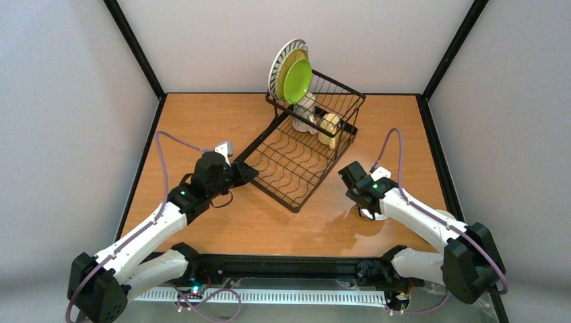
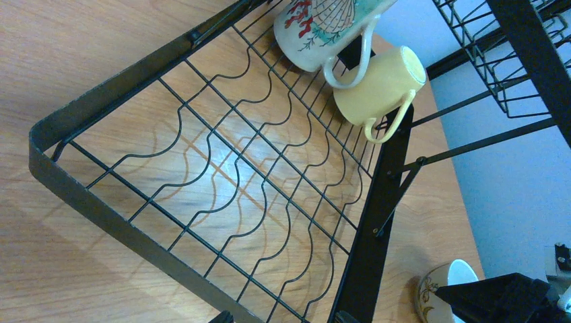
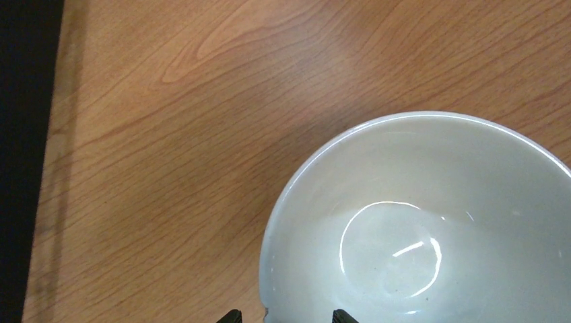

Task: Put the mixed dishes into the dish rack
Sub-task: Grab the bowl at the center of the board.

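The black wire dish rack (image 1: 266, 187) lies mid-table. In its tall back section stand a striped plate (image 1: 278, 62), a bamboo plate (image 1: 288, 66) and a lime-green plate (image 1: 297, 81). A patterned mug (image 2: 316, 30) and a yellow mug (image 2: 380, 84) lie on the tray's far end. My left gripper (image 1: 249, 173) is open and empty at the tray's near-left corner (image 2: 101, 212). A white bowl (image 3: 417, 229) with a floral outside (image 2: 431, 293) sits on the table right of the rack. My right gripper (image 3: 286, 317) hangs open over it, the bowl's rim between its fingers.
A pale round dish (image 1: 446, 215) shows partly behind my right forearm near the table's right edge. Black frame posts (image 1: 135, 47) rise at the back corners. The tray's wavy slots (image 2: 236, 182) hold nothing at the near end.
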Controlling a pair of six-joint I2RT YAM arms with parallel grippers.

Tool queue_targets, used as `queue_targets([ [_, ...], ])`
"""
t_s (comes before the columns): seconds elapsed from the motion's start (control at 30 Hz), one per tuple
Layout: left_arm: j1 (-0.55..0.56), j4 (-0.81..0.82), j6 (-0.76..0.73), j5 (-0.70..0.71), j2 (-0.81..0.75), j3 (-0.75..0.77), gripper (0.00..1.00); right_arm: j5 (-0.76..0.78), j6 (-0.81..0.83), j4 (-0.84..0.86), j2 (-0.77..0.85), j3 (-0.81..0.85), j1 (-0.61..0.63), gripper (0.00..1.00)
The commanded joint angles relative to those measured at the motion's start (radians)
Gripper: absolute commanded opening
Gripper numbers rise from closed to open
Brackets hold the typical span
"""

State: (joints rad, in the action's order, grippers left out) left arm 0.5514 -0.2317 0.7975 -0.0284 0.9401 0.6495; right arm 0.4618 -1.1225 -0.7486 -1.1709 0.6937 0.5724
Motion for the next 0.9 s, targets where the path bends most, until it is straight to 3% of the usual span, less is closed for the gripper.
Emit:
queue_targets([
  [0.0,0.007,0.029,0.014,0.002,0.013,-0.008,0.86,-0.017,0.019,0.038,-0.020,-0.028,-0.023,0.77],
  [0.17,0.007,0.037,0.016,0.000,0.025,-0.013,0.86,-0.037,0.025,0.064,-0.030,-0.045,-0.035,0.71],
  [0.33,0.007,0.042,0.018,0.000,0.033,-0.022,0.86,-0.046,0.026,0.076,-0.038,-0.051,-0.039,0.58],
  [0.7,0.007,0.038,0.022,0.008,0.036,-0.032,0.86,-0.067,0.019,0.094,-0.044,-0.076,-0.039,0.04],
  [0.87,0.007,0.032,0.024,0.011,0.031,-0.035,0.86,-0.076,0.018,0.091,-0.033,-0.076,-0.039,0.02],
])
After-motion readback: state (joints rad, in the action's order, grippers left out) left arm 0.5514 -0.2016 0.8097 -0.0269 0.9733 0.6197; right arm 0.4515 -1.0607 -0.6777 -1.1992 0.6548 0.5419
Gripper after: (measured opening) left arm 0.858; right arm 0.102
